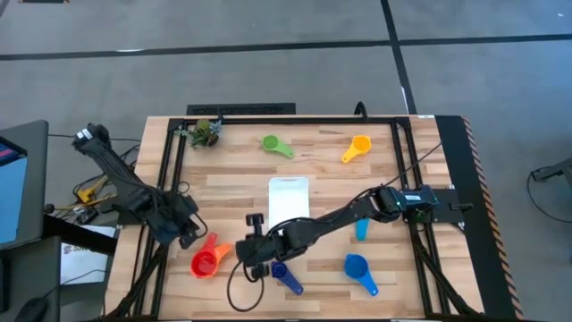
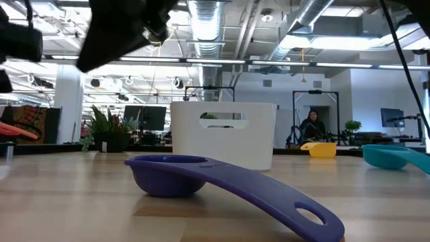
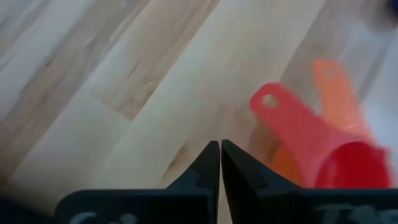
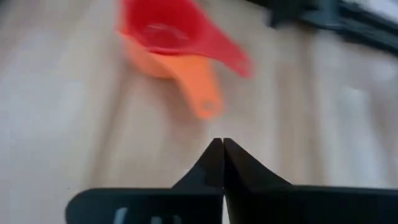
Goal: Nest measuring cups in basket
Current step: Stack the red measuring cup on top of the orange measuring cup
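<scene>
Barely started tbh: the red cup sits in the orange cup near the worktop's front-left, but the basket mid-worktop looks empty. Green, yellow, teal, blue and dark blue cups lie loose, and the left gripper and right gripper both have fingers closed on nothing.

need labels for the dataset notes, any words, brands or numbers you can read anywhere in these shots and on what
None can be read.
White marks on the left gripper's body, at the left wrist view's lower edge: cut off and blurred.
Basket: no print visible.
Measuring cups, such as the dark blue cup and the red cup: no visible size marks.
Screens far back in the room: too small.
</scene>
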`<act>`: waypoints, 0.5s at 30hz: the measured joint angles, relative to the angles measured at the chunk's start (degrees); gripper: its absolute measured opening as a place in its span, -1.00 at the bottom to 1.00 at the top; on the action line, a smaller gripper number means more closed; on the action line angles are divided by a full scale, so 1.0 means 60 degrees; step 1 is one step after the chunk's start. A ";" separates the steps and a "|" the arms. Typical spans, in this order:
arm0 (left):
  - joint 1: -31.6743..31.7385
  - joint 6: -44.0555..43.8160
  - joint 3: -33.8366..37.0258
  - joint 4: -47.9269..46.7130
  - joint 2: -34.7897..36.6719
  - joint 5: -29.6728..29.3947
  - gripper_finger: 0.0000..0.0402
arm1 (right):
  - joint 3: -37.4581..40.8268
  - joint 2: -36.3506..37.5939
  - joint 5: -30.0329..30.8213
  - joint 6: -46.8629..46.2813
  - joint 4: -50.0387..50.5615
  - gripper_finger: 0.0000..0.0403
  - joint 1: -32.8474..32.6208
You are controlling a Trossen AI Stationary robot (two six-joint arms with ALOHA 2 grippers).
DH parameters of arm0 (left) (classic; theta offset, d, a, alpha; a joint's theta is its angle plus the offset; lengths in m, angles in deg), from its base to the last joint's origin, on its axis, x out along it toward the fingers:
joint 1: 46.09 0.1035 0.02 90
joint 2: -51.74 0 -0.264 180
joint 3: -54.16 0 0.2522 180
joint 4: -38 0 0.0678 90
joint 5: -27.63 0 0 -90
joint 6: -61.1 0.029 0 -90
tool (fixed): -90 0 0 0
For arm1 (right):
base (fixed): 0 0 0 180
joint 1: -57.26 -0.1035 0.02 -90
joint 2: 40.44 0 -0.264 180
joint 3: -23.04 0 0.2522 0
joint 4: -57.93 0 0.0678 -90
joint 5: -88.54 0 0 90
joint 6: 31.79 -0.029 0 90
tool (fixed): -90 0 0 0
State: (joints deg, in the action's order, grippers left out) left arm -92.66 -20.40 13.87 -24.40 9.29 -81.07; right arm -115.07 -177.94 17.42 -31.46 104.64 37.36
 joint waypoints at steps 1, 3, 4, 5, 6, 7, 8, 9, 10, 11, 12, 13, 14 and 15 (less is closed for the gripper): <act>0.0000 -0.0009 0.0046 0.0131 -0.0195 0.0077 -0.99 | 0.0001 0.0000 -0.0488 -0.0069 -0.0111 -0.96 0.0000; 0.0000 -0.0081 0.0091 0.0175 -0.0603 0.0195 -0.99 | -0.0001 0.0000 -0.1241 -0.0202 -0.0385 -0.94 0.0000; 0.0001 -0.0120 0.0091 0.0208 -0.0814 0.0244 -0.99 | -0.0001 0.0000 -0.1465 -0.0257 -0.0542 -0.93 -0.0007; 0.0004 -0.0117 0.0093 0.0314 -0.1016 0.0264 -1.00 | -0.0001 0.0000 -0.1583 -0.0307 -0.0656 -0.93 -0.0031; 0.0004 -0.0109 0.0095 0.0426 -0.1201 0.0270 -1.00 | -0.0004 0.0000 -0.1604 -0.0320 -0.0733 -0.94 -0.0048; 0.0004 -0.0076 0.0098 0.0554 -0.1378 0.0290 -1.00 | -0.0004 0.0000 -0.1636 -0.0339 -0.0795 -0.96 -0.0077; 0.0004 -0.0001 0.0106 0.0764 -0.1553 0.0301 -1.00 | -0.0004 0.0000 -0.1639 -0.0342 -0.0825 -0.97 -0.0108; 0.0004 0.0093 0.0106 0.1032 -0.1716 0.0304 -1.00 | -0.0004 0.0057 -0.1644 -0.0371 -0.0789 -0.97 -0.0145; 0.0004 0.0201 0.0106 0.1304 -0.1858 0.0297 -1.00 | 0.0003 0.0147 -0.1604 -0.0432 -0.0627 -0.97 -0.0187; 0.0004 0.0289 0.0106 0.1525 -0.2007 0.0287 -1.00 | 0.0001 0.0228 -0.1508 -0.0513 -0.0563 -0.96 -0.0218; 0.0004 0.0386 0.0106 0.1712 -0.2155 0.0277 -1.00 | -0.0033 0.0283 -0.1338 -0.0561 -0.0545 -0.95 -0.0266; 0.0007 0.0446 0.0106 0.1904 -0.2274 0.0253 -1.00 | -0.0048 0.0336 -0.1110 -0.0610 -0.0399 -0.95 -0.0287; 0.0007 0.0499 0.0106 0.2098 -0.2362 0.0191 -1.00 | -0.0038 0.0422 -0.0832 -0.0648 -0.0038 -0.95 -0.0349; 0.0010 0.0560 0.0106 0.2279 -0.2463 0.0098 -1.00 | -0.0007 0.0484 -0.0601 -0.0711 0.0368 -0.96 -0.0414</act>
State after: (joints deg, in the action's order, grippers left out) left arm -92.59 -17.04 14.51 -10.73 -5.49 -80.48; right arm -115.11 -175.03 13.81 -35.72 106.85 34.87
